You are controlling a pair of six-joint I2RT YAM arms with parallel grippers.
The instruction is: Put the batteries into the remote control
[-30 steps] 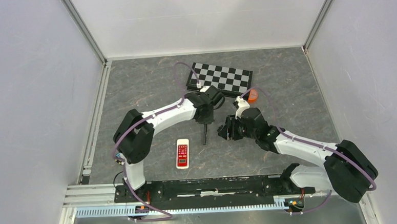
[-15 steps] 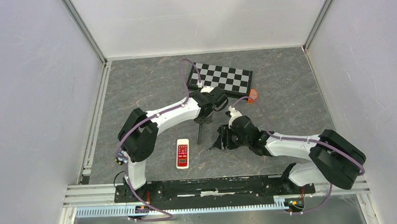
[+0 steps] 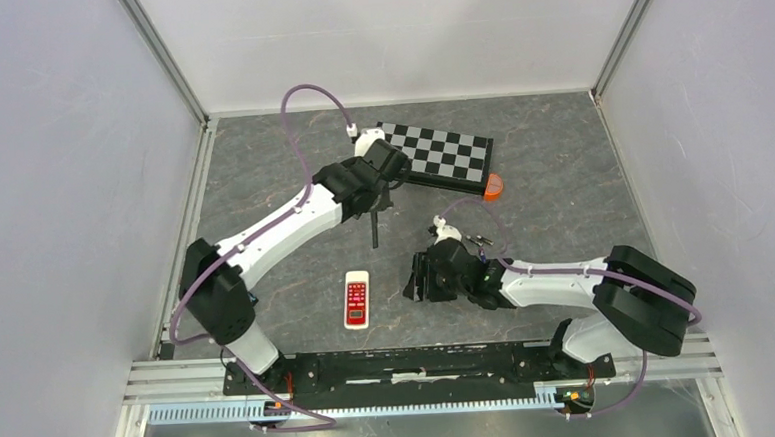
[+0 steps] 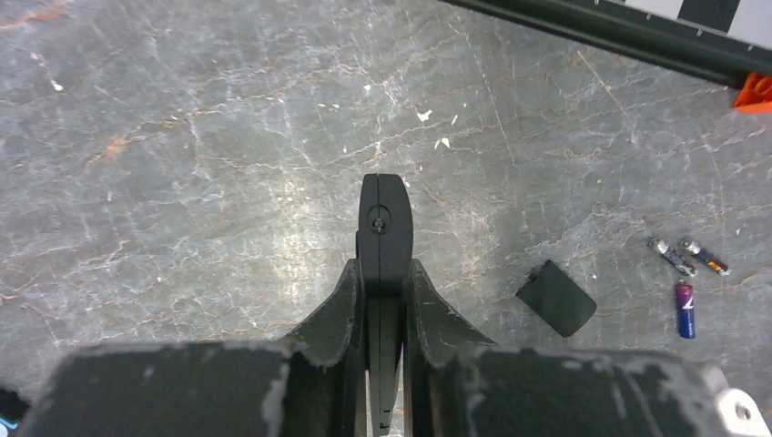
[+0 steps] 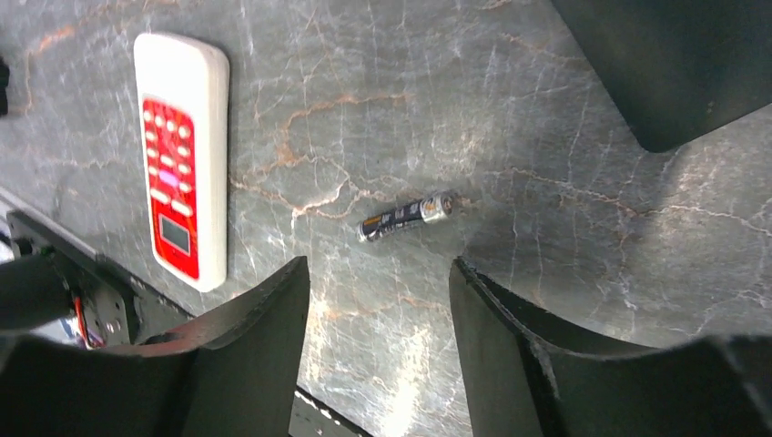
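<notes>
Just ahead of your right tool (image 5: pixel 378 273), whose jaws stand apart with nothing between them, one battery (image 5: pixel 406 216) lies flat on the tabletop (image 5: pixel 546 182). It runs roughly along the line from one finger to the other. Three more batteries (image 4: pixel 685 308) lie off to the right of your left tool (image 4: pixel 384 269), beyond the loose battery cover (image 4: pixel 556 298). That left tool is clamped on the black remote (image 4: pixel 382 209), held edge-on with its end reaching out past the fingertips. Left of the right tool lies a white remote (image 5: pixel 180 205) with a red face.

Step in hand, as judged: fetching a first cell. The next move calls for you to turn the wrist so the pads close across the battery's slim body, lower, grip, then carry it to the black remote's compartment, which is not visible here.

Writing: the battery wrapper bears print too small to read. The red face shows buttons and a small display, with no legible words.
</notes>
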